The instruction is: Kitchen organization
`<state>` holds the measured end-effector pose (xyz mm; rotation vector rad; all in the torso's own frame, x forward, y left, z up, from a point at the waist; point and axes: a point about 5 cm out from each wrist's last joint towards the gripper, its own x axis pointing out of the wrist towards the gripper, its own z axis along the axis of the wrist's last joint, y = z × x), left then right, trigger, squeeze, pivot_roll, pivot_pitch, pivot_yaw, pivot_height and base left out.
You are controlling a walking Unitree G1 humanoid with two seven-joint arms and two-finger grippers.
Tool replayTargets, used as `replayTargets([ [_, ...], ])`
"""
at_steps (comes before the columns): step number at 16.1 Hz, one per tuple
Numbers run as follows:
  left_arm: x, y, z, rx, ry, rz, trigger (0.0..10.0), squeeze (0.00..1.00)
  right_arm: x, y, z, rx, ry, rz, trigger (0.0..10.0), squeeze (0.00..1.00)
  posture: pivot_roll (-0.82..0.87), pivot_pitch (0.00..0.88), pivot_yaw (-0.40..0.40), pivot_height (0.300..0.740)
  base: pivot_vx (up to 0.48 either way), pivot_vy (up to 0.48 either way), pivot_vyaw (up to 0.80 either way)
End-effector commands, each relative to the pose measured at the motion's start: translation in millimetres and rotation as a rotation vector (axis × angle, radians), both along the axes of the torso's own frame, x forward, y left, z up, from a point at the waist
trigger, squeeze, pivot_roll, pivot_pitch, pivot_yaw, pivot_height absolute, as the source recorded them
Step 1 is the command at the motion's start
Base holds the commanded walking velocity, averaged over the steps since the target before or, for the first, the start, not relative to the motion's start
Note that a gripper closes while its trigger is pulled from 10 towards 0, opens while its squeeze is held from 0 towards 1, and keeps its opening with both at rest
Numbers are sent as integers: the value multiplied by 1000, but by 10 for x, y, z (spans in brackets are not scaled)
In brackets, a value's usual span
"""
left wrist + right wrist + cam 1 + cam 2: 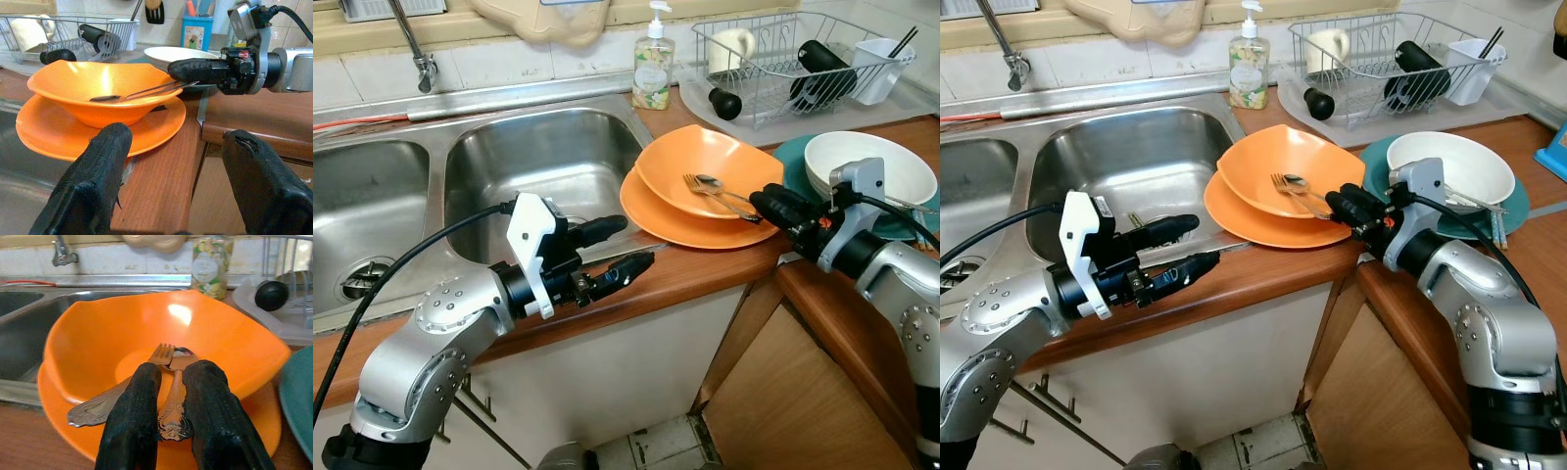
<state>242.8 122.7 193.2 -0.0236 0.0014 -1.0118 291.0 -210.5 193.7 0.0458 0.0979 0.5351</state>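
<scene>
An orange bowl [705, 162] sits on an orange plate [651, 217] on the wooden counter, right of the sink. A spoon [177, 382] and a fork [159, 354] lie in the bowl, handles over its near rim. My right gripper [764, 204] reaches in from the right, its fingers closed on the spoon's handle [146, 91]; the fork's handle runs under one finger [132, 416]. My left gripper [634, 243] hovers open over the counter's front edge by the right sink basin, with nothing between its fingers.
A white bowl [891, 162] rests on a teal plate [793, 157] behind my right wrist. A dish rack [783, 59] with a mug and dark items stands at the back right. A soap bottle [653, 69] is beside it. A double sink [538, 166] lies left.
</scene>
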Motion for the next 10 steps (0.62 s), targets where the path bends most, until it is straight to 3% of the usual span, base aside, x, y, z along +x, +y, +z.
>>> replayTargets([
  [1, 11, -6, 55, 7, -28, 2, 10000, 0, 44, -28, 81, 0, -37, -41, 0, 0, -40, 0, 49, 716, 0, 0, 0],
  [6, 175, 19, 147, 49, -113, 112, 10000, 0, 66, -23, 286, -69, -142, -67, 0, 0, -45, 0, 52, 716, 0, 0, 0],
  [8, 201, -5, 161, 100, -155, 112, 10000, 0, 72, 9, 366, -66, -174, -61, 0, 0, -43, 0, 52, 716, 0, 0, 0],
  [10, 210, -39, 159, 124, -168, 100, 10000, 0, 58, 70, 385, -140, -186, -16, 0, 0, -44, 0, 53, 716, 0, 0, 0],
])
